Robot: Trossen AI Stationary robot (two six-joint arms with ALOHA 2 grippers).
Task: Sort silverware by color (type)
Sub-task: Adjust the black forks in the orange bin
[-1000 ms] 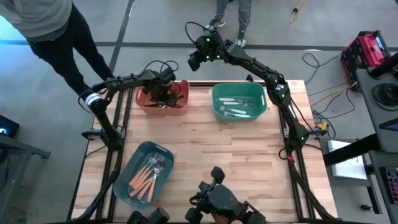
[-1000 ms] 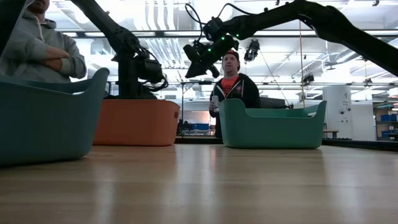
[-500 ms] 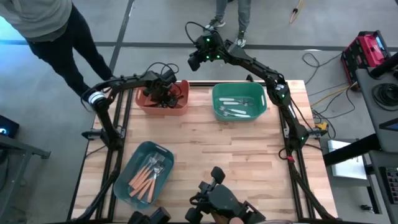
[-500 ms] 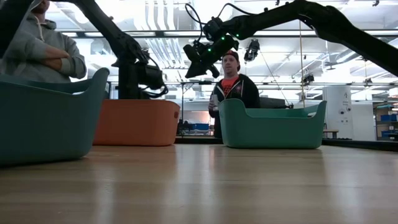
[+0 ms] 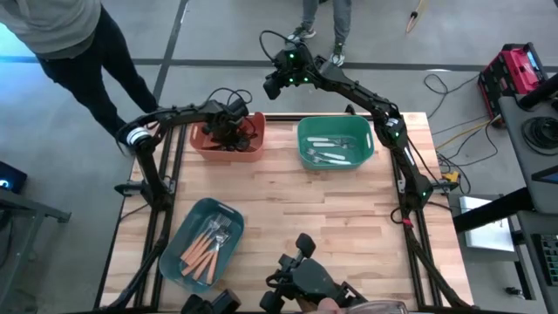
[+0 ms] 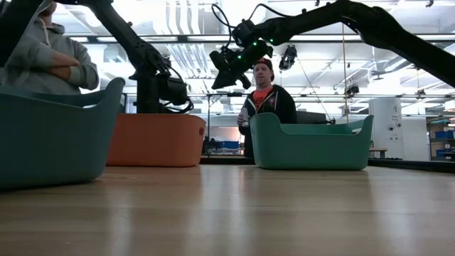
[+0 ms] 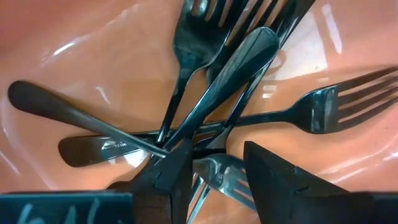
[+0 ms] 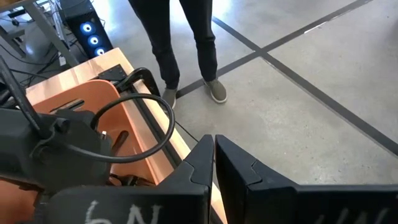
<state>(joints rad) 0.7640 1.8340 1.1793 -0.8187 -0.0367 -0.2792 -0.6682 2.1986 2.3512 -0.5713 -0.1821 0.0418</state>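
Left claw [image 7: 214, 171]: we find it lowered into the orange bin [image 5: 253, 150] at the tabletop's [image 5: 296, 227] far left edge, fingers parted with a clear gap, gripping nothing, poised just above the crossed black forks [image 7: 205, 93] lying in that bin.

Right claw [image 8: 214, 155]: we see it raised beyond the tabletop's far edge, fingers nearly together, empty.

White-handled utensils [image 5: 331, 150]: in the green bin [image 5: 307, 131], far right.

Orange-handled utensils [image 5: 205, 249]: in the teal bin [image 5: 187, 222], near left corner.
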